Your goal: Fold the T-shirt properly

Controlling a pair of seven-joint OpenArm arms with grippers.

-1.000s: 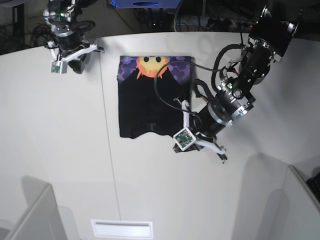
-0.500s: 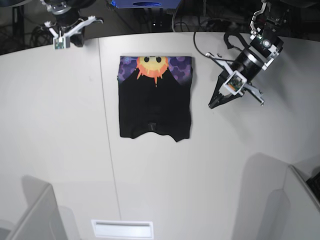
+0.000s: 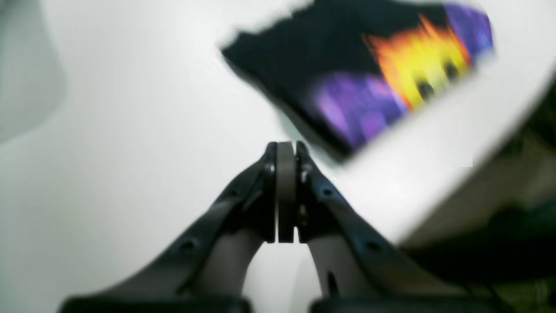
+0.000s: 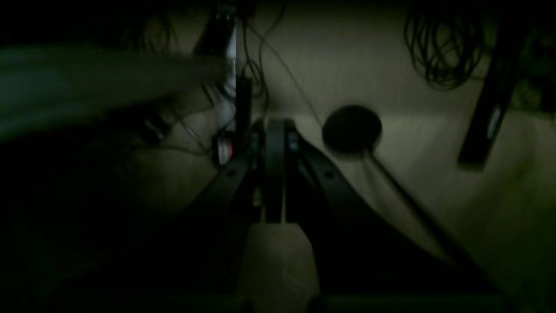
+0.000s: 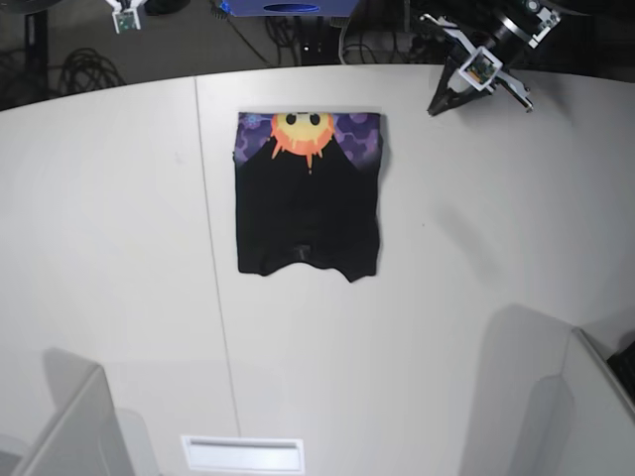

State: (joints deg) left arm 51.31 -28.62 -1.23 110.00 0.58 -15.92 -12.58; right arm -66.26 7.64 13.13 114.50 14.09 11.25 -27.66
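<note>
The T-shirt [image 5: 308,198] lies flat on the white table as a folded black rectangle, with the orange sun face and purple print along its far edge. It shows blurred in the left wrist view [image 3: 347,65]. My left gripper [image 5: 435,109] is shut and empty, hovering at the table's far edge, to the right of the shirt and apart from it; its jaws are pressed together in the left wrist view [image 3: 286,150]. My right gripper [image 4: 274,126] is shut and empty over the dark floor beyond the table. In the base view only its wrist part [image 5: 126,17] shows at the top left.
The white table [image 5: 446,297] has a seam [image 5: 213,278] left of the shirt and a slot [image 5: 243,453] at the front. Grey panels stand at the front left [image 5: 69,426] and front right [image 5: 556,397]. Cables [image 4: 438,52] lie on the floor behind.
My left arm has pulled back from the shirt's near right corner to the table's far right edge. My right arm has moved up past the far left edge. The shirt has stayed still.
</note>
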